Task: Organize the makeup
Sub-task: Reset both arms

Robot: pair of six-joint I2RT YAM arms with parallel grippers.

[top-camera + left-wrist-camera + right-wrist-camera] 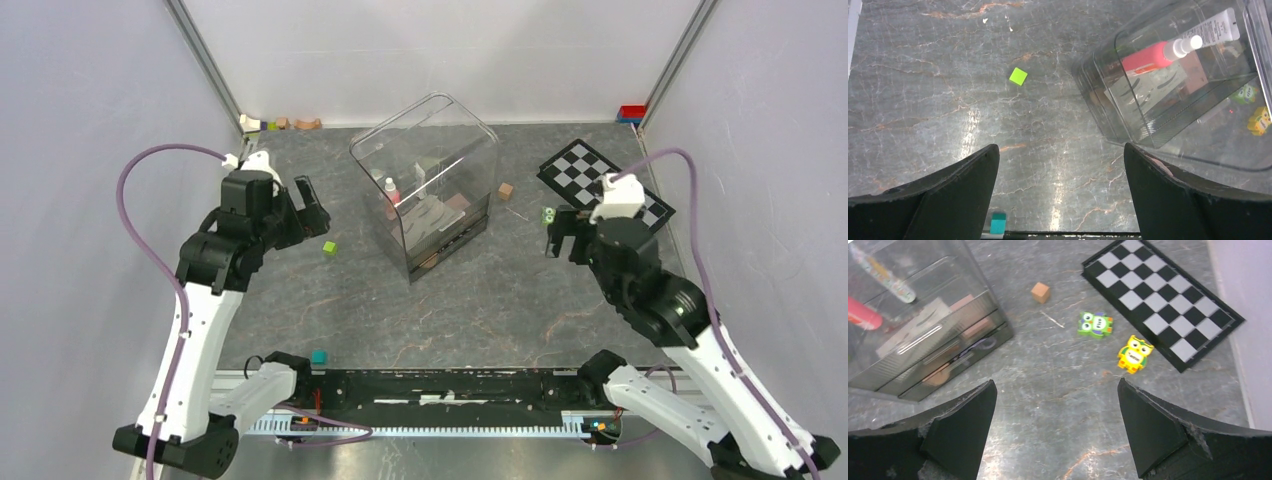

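Note:
A clear plastic organizer (425, 180) stands mid-table with the makeup inside it. In the left wrist view a pink tube (1148, 56) with a white cap, a white tube (1213, 29) and a white eyebrow card (1148, 89) show through its wall. In the right wrist view brown palettes (965, 305) and peach shapes show in its lower drawers (938, 360). My left gripper (312, 208) (1060, 190) is open and empty, left of the organizer. My right gripper (565, 235) (1055, 432) is open and empty, to its right.
A lime cube (329, 248) (1018, 76) lies left of the organizer and a teal cube (319, 356) (998, 222) near the front rail. A brown cube (1040, 292), a green owl (1094, 324), a yellow owl (1134, 354) and a checkerboard (1163, 300) lie at the right. Small toys (280, 124) line the back wall.

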